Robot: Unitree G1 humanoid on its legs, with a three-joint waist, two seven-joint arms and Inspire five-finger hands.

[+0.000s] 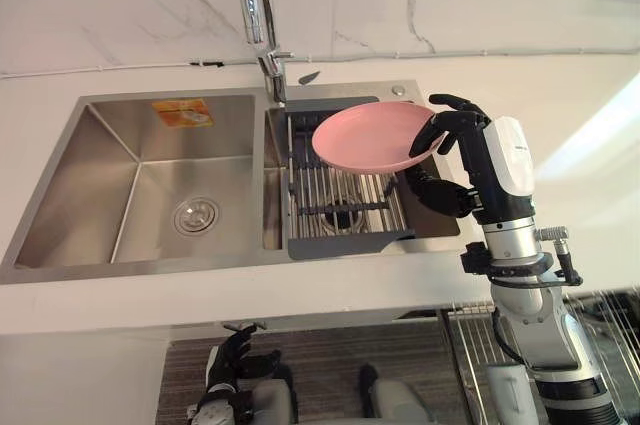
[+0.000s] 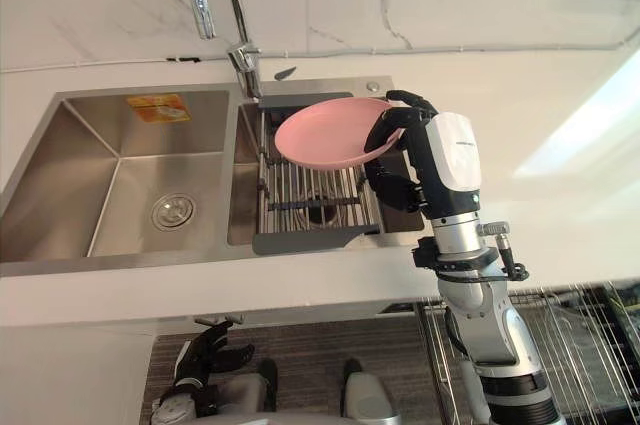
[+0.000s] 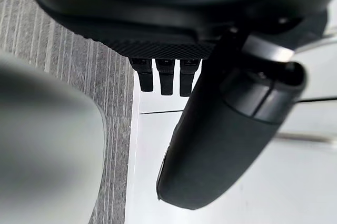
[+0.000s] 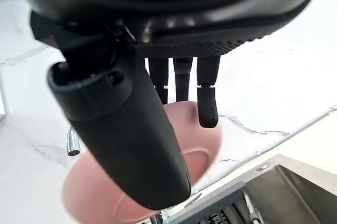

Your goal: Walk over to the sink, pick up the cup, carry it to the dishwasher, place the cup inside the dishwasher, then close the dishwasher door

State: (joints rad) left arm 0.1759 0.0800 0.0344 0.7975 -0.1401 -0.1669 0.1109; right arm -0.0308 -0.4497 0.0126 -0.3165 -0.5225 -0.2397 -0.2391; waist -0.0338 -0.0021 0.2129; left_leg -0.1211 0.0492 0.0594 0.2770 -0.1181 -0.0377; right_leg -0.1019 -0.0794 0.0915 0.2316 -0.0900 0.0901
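A pink plate hangs tilted above the right basin of the steel sink. My right hand is shut on its right rim, fingers over the top and thumb underneath. In the right wrist view the plate shows past the thumb. A dark rack of steel bars lies in the basin below the plate. Down by the floor in front of the counter, my left hand hangs with its fingers relaxed and holds nothing.
The left basin has a round drain. A chrome faucet rises behind the sink against a marble wall. A wire dishwasher rack shows at the lower right, below the white counter.
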